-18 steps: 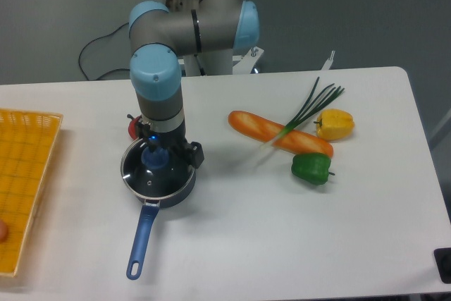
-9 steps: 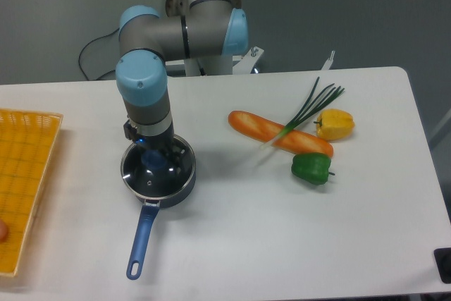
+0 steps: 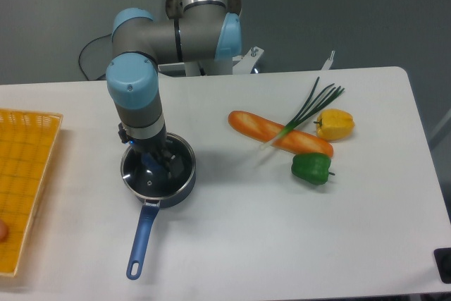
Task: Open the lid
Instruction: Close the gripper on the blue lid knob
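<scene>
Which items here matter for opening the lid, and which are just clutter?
Job: lid on the saucepan, with the pincer down at its knob.

Clutter: bread loaf, green onion, yellow pepper, green pepper, yellow tray at the left edge.

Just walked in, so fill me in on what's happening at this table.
The arm's gripper is down on the lid of the blue-handled saucepan, at its blue knob; the lid looks seated on the pan. The fingers are open. A baguette, chives, and two peppers lie to the right.
</scene>
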